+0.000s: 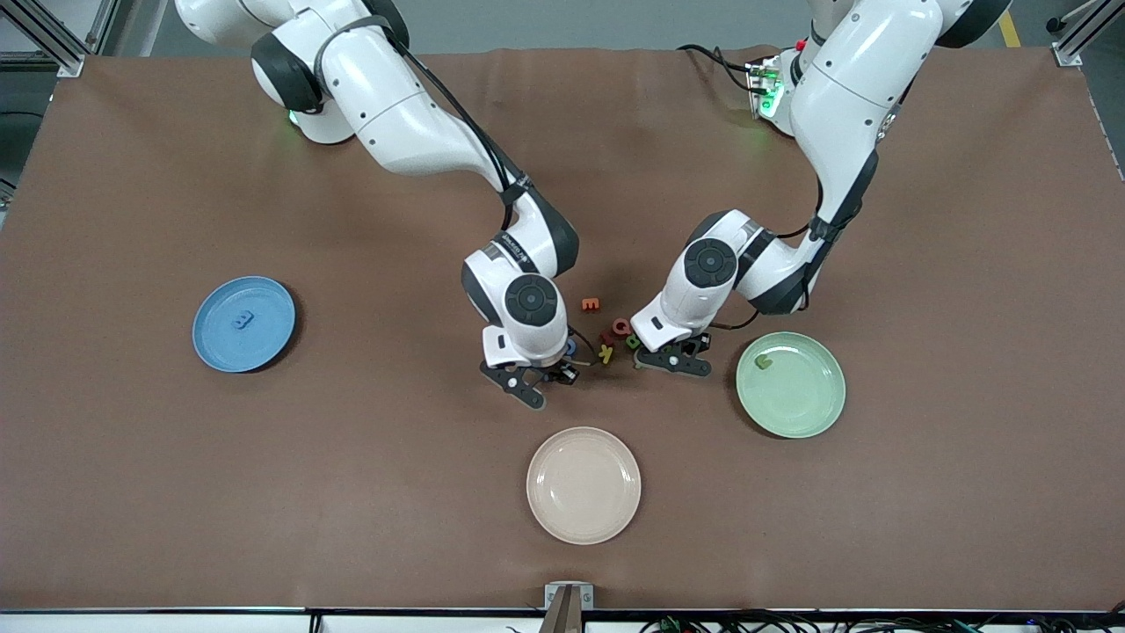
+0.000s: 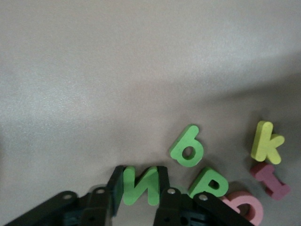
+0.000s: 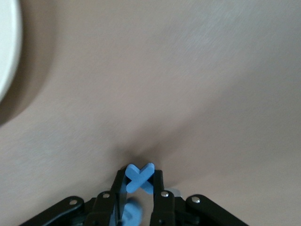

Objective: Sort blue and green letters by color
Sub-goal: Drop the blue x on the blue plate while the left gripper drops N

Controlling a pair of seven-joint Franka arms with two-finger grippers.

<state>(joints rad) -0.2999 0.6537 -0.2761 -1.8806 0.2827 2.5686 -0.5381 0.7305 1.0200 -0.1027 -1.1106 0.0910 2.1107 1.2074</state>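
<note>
A green N (image 2: 140,185) and a blue x (image 3: 139,177), judged light, stiff foam best pinched across flat faces, are clamped at table centre by the left gripper (image 2: 140,188) and right gripper (image 3: 139,188); a green plate (image 1: 813,418) sits at four o'clock, a blue plate (image 1: 264,303) at nine.

We see a brown counter (image 1: 352,457) carrying a blue plate (image 1: 220,338), a green plate (image 1: 804,404), a beige plate (image 1: 584,484) and a cluster of small letters (image 1: 611,330) mid-counter.

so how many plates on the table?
3: blue plate toward the right arm's end, green plate toward the left arm's end, cream plate nearest the front camera.
</note>
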